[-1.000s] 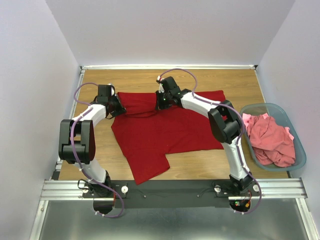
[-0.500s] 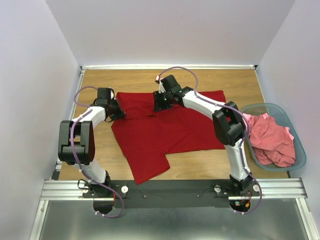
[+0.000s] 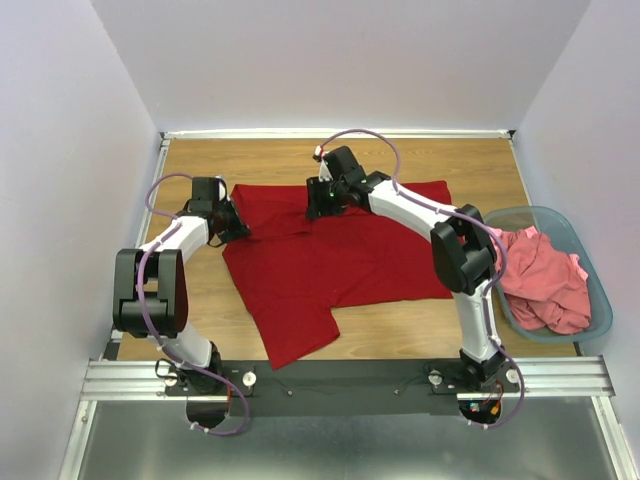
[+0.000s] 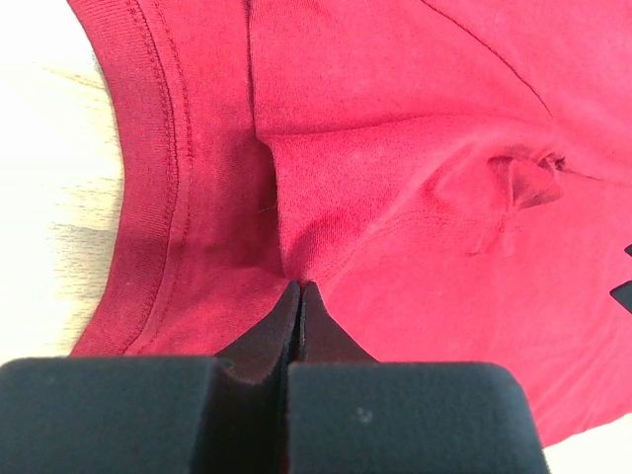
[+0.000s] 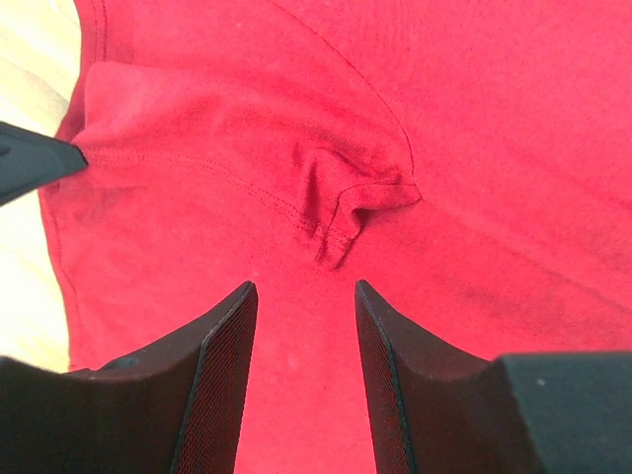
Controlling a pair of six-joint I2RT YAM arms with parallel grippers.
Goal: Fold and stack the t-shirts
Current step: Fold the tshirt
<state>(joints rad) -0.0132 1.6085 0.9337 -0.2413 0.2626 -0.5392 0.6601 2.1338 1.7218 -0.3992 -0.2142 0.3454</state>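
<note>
A dark red t-shirt (image 3: 340, 260) lies spread on the wooden table, one sleeve pointing to the near edge. My left gripper (image 3: 238, 227) is at the shirt's far left part, shut on a pinched ridge of red cloth (image 4: 299, 267). My right gripper (image 3: 312, 208) is over the shirt's far edge, near the middle. Its jaws stand open just above the cloth (image 5: 301, 291) with nothing between them. A small crumpled fold of a seam (image 5: 341, 222) lies just ahead of them. Lighter salmon-pink t-shirts (image 3: 540, 280) lie heaped in the basket.
The grey-blue plastic basket (image 3: 603, 290) stands at the table's right edge. White walls close in the table on the left, far and right sides. The left gripper's black tip (image 5: 30, 163) shows at the left of the right wrist view.
My right gripper has opened and let go of the red cloth, leaving a small crumpled fold. The left gripper has stayed shut on the shirt and has barely moved.
</note>
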